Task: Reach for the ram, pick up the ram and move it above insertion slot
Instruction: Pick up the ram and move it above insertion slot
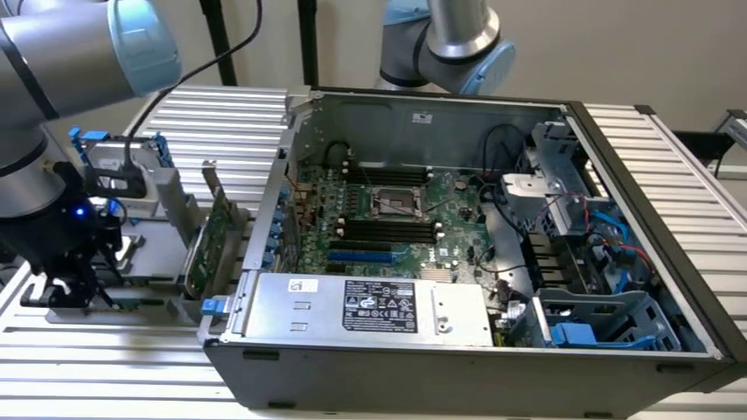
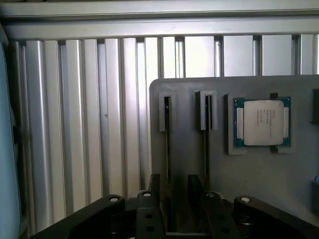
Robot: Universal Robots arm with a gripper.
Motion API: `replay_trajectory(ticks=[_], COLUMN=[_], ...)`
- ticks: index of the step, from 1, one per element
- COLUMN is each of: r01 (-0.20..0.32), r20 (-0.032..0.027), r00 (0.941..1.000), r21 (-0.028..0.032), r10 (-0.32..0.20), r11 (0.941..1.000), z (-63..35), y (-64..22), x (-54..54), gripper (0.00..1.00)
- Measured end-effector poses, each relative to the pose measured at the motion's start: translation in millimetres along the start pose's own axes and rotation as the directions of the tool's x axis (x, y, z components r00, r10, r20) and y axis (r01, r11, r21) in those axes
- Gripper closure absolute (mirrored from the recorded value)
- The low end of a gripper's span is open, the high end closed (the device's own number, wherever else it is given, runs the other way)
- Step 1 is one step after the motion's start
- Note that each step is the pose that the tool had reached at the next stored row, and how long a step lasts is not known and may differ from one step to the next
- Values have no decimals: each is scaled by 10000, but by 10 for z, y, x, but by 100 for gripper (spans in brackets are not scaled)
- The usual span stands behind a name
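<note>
My gripper [image 1: 73, 284] hangs low over a grey fixture plate [image 1: 152, 306] at the exterior view's left, outside the computer case. A thin green strip, the ram [image 1: 131, 304], shows at the gripper's foot on that plate. In the wrist view the two black fingers [image 2: 155, 186] stand apart, open, over the plate [image 2: 259, 174]. They straddle one of its two long narrow dark slots [image 2: 168, 144], where the ram would be edge-on and cannot be made out. The black memory slots [image 1: 386, 232] lie on the motherboard inside the case.
A wider green expansion card [image 1: 210, 245] stands upright between the gripper and the open case [image 1: 467, 350]. A processor chip [image 2: 262, 122] sits in a pocket of the plate. A ribbed aluminium table [image 2: 75, 139] surrounds it. A second arm [image 1: 450, 44] stands behind the case.
</note>
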State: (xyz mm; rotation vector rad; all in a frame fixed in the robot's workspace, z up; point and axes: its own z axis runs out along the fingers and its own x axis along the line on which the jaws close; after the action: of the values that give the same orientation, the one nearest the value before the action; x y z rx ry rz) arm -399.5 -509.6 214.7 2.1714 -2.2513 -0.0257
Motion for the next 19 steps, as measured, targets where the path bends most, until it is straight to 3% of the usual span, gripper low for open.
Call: replay_trajectory(ticks=[10, 19], r01=[7, 63], r20=[0, 1], r00=[10000, 10000], r21=[1, 4], r10=[-7, -63], r11=[10000, 10000], z=[172, 187], y=[-8, -34], x=[2, 0], gripper=[64, 64])
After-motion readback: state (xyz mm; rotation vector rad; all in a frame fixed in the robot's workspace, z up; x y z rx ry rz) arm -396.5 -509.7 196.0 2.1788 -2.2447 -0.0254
